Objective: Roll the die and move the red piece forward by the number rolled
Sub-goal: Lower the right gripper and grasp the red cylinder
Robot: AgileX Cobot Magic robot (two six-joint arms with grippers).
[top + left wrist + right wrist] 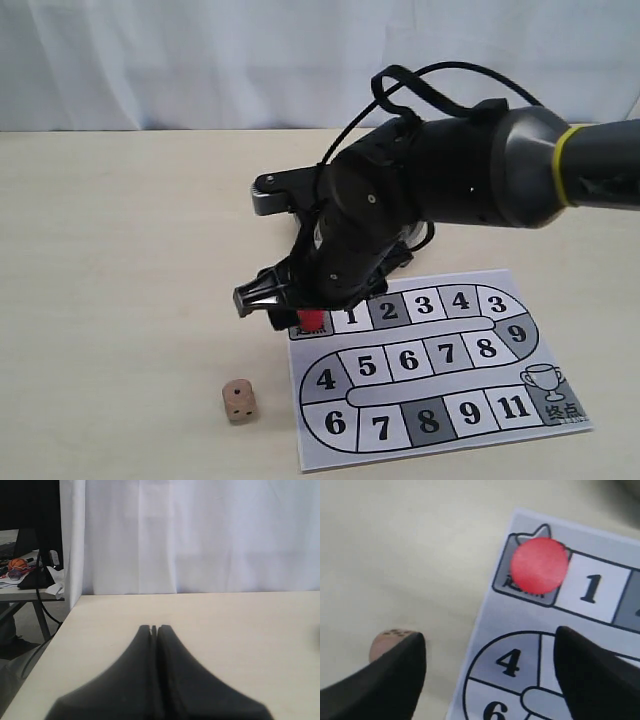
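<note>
My right claw (pixel 487 637) apart, poised by red piece (pixel 539 565) on start square (pixel 506 584). Risk: off-centre closing tips piece, drags board (pixel 312 440) (paper, likely loose). My left claw (pixel 154 628) together.

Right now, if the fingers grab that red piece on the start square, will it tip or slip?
The red piece looks like a small solid cylinder, so probably light and stiff. Its round side could slip between the fingers. Standing upright on the paper board, an off-centre nudge might tip it, then it would roll.
</note>
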